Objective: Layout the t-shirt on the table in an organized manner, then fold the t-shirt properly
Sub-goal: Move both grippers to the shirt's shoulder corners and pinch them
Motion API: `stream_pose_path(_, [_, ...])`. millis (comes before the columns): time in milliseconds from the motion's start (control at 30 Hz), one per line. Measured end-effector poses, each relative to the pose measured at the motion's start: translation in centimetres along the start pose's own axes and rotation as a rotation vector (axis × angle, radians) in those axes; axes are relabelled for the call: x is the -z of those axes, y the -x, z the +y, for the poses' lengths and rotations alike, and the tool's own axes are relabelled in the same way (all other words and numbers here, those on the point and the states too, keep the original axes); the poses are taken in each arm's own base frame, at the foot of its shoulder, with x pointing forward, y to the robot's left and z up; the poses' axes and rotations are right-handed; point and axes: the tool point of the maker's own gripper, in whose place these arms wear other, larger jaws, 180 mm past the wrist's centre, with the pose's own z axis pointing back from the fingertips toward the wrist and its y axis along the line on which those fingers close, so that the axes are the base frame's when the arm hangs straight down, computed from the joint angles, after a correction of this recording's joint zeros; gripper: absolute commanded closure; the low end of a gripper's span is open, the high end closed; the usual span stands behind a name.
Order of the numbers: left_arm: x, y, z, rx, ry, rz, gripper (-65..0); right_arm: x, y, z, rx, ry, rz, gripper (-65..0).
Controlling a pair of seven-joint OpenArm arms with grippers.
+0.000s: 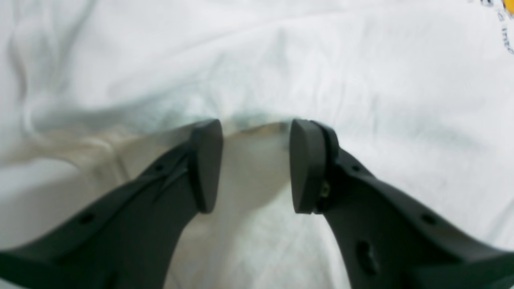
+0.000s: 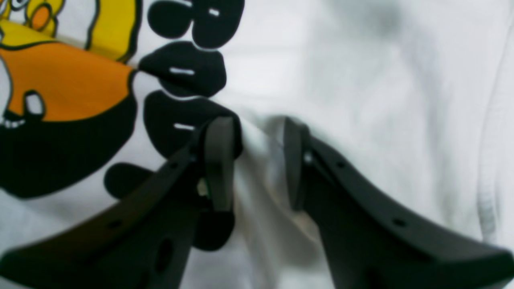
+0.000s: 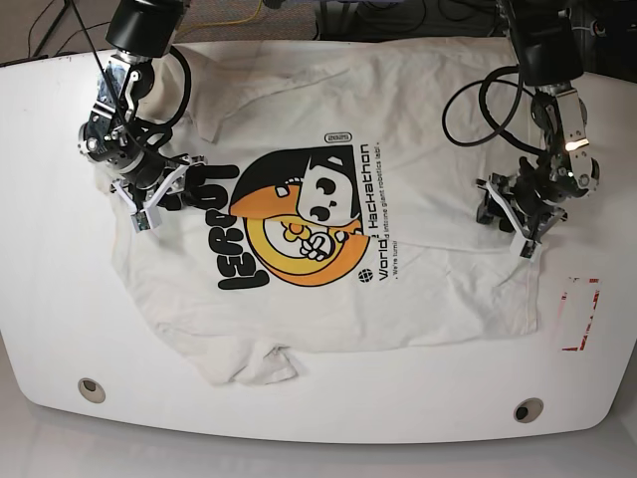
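White desk carries the shirt spread print-up, wrinkled, unfolded. Left pincer gapes over cloth; right pincer pinches a ridge.

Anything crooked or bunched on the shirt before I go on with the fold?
Yes. The t-shirt lies print up but skewed on the table, and one sleeve is crumpled near the front edge. Fabric is puckered between the right gripper jaws. The left gripper is open at a shirt edge.

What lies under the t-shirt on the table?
Only the table shows around the t-shirt, with two grommet holes and red tape beside it. Whatever the cloth covers cannot be seen.
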Motion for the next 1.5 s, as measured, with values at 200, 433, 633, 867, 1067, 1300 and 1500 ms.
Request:
stream_pose_path(200, [1.0, -1.6, 2.1, -0.026, 0.016, -0.001, -26.5, 0.8, -1.1, -0.1, 0.012, -0.013, -0.013, -19.7])
stream_pose_path(433, [1.6, -3.1, 2.9, -0.010, 0.056, -0.005, -26.5, 1.5, -2.4, -0.1, 0.005, -0.017, -0.005, -19.7])
stream_pose_path(633, [1.6, -3.4, 3.2, 0.000, 0.050, 0.027, -26.5, 1.1, -2.7, -0.1, -0.028, 0.003, 0.017, -19.7])
stream_pose_path(867, [1.4, -3.2, 3.3, -0.002, 0.049, 0.050, -26.4, -0.3, -2.9, -0.6, -0.071, 0.047, 0.057, -19.7])
stream_pose_path(1067, [0.5, -2.2, 3.0, 0.042, 0.013, 0.099, -26.4, -2.7, -3.3, -0.2, -0.138, 0.086, 0.040, -19.7])
stream_pose_path(1300, [-2.5, -0.6, 1.1, 0.121, -0.004, 0.123, -26.5, -6.4, -2.9, 0.7, -0.240, 0.149, 0.061, -20.1])
stream_pose_path(1500, [-5.9, -2.7, -0.1, 0.168, -0.014, 0.027, -26.7, -8.6, -2.5, 2.4, -0.272, 0.149, 0.058, -34.2])
